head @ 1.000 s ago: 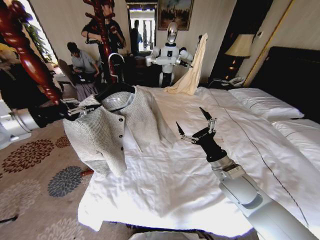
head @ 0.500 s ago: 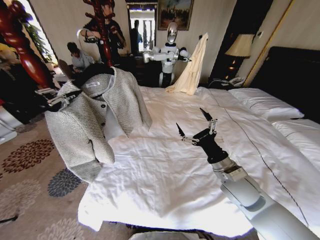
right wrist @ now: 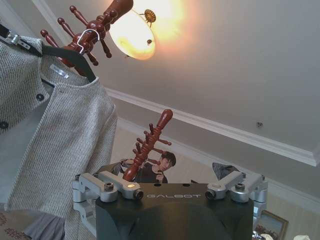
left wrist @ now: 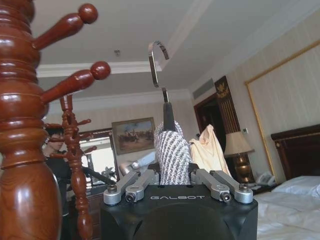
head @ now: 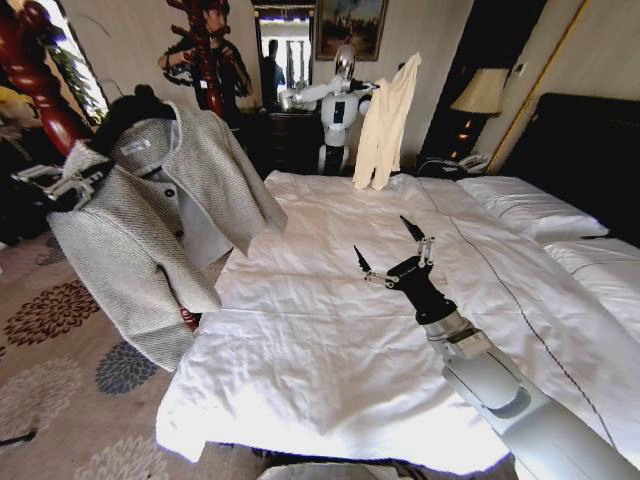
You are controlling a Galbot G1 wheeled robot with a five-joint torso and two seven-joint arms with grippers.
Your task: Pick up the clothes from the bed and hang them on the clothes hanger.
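Grey-beige tweed identifies the clothes (head: 150,225): in the head view the jacket hangs in the air off the left edge of the bed (head: 330,360), clear of the white duvet, with one sleeve trailing down toward the carpet. The black clothes hanger (head: 125,105) sits inside the shoulders, so the garment keeps its shape while carried. The left hand (head: 60,182) is at the jacket's left shoulder, beside the red wooden coat stand (head: 40,70); judged from the task, this position serves to bring the hook to a peg. The right hand (head: 392,262) hovers over the middle of the bed with its fingers spread and nothing between them; it appears idle, kept clear of the load.

In the left wrist view, the left hand (left wrist: 172,175) has its fingers pressed together on the tweed shoulder and the hanger's arm inside it. The metal hook (left wrist: 156,62) stands upright above it, just beside the knobbed pegs (left wrist: 75,82) of the stand but not yet over one.

In the right wrist view, the right hand (right wrist: 172,187) has its fingers wide apart and holds nothing. Beyond it the jacket hangs from the hanger, whose hook (right wrist: 86,37) lies close against the stand's upper pegs; contact cannot be confirmed.
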